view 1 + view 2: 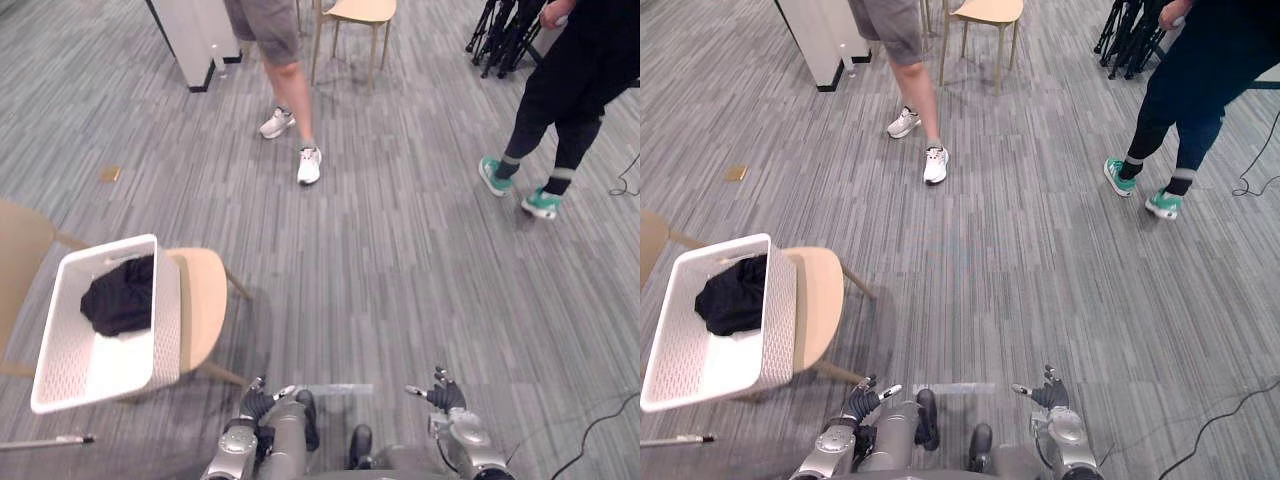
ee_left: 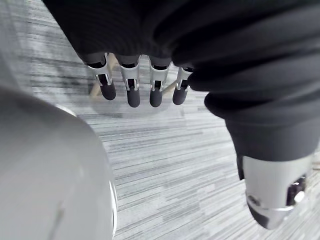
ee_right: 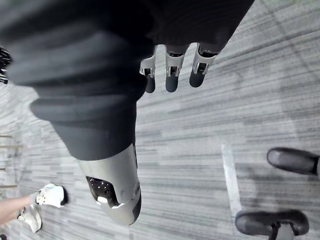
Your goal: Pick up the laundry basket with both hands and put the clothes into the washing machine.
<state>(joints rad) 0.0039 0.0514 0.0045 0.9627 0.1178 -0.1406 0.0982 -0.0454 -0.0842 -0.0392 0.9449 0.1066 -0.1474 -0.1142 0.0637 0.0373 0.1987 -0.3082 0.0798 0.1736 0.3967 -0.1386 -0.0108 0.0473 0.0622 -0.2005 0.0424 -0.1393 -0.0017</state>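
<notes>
White plastic laundry basket (image 1: 95, 360) of black clothes (image 1: 120, 295) sits on a pale wooden chair (image 1: 205, 300) (easy lifting height); left hand (image 1: 255, 401), right hand (image 1: 443, 394) empty, fingers loose.

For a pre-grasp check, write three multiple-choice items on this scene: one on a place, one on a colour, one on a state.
1. Where does the white perforated plastic laundry basket stand? A on the floor; B on the light wooden chair; C in a hand.
2. What colour is the crumpled garment in it? A black; B red; C yellow.
3. How are the left hand and right hand? A both shut on the basket; B one holds cloth; C both open, empty.
B: it rests on the seat. A: a black heap lies inside. C: their fingers hang straight, holding nothing.
</notes>
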